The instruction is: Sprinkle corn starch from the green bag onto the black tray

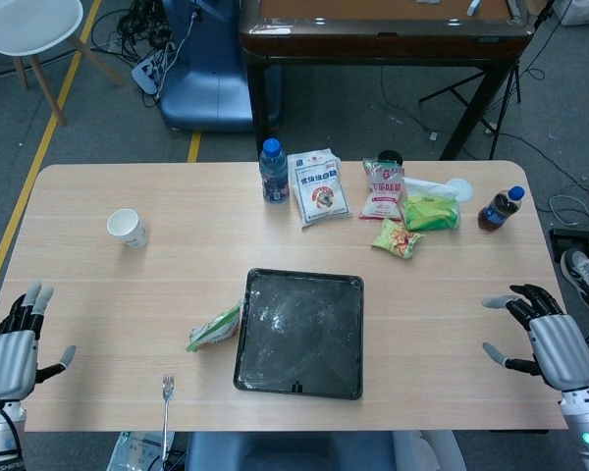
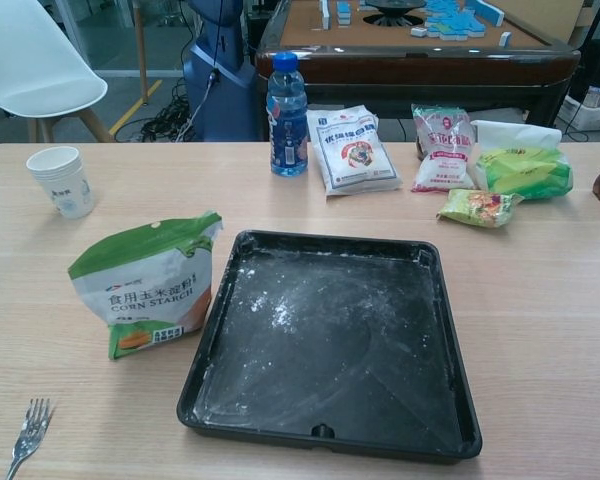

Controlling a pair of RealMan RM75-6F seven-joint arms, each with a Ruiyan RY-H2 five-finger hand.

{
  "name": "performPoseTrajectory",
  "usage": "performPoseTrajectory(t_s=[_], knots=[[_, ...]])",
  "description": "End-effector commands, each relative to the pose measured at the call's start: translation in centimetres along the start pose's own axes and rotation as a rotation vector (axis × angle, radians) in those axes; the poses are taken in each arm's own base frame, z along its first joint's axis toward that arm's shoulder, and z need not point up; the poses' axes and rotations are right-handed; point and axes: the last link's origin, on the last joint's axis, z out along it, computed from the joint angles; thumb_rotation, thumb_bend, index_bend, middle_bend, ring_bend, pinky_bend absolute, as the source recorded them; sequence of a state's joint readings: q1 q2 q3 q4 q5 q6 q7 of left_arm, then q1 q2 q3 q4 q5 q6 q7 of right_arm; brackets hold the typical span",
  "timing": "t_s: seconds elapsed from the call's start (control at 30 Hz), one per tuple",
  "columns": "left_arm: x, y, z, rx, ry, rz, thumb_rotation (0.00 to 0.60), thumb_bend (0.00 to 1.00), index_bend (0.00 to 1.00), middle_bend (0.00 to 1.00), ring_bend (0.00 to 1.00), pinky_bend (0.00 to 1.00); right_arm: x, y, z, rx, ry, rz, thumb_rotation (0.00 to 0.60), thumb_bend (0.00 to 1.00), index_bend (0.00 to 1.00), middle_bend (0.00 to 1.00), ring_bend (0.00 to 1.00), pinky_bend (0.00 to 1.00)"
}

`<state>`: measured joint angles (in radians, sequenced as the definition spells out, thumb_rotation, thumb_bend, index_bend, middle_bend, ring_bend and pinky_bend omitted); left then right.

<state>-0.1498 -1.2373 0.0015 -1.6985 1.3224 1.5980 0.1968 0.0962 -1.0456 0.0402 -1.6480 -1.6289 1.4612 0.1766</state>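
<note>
Green bag (image 2: 146, 283) upright beside black tray (image 2: 210, 330), tray already dusted white; both robot hands spread, empty, at desk ends: left robot hand (image 1: 10, 345), right robot hand (image 1: 542, 338). Sprinkling looks done.

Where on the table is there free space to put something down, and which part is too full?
Bare wood lies right of the black tray, up to the right hand, and between the paper cup and the water bottle. A smaller patch lies around the fork. The far edge is crowded with packets, and the green bag stands close beside the tray.
</note>
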Motion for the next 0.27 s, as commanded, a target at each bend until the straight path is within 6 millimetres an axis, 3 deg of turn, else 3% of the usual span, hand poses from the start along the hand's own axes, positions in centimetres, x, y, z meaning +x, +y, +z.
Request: performPoseTrajectory(t_s=[0.03,0.27], knots=[[-0.03,0.05,-0.24,-0.001,0.001,-0.001,0.600,0.23,0.00,0.00,0.03,0.17,0.01,-0.08,0.01,0.004,0.001,-0.001,0.600,0.22,0.33,0.36,0.17,0.13],[0.09,0.08,-0.43,0.000,0.005,0.004,0.600,0.23,0.00,0.00,0.03,0.17,-0.06,-0.29,-0.12,0.010,0.001,-0.008,0.600,0.22,0.33,0.36,0.17,0.13]])
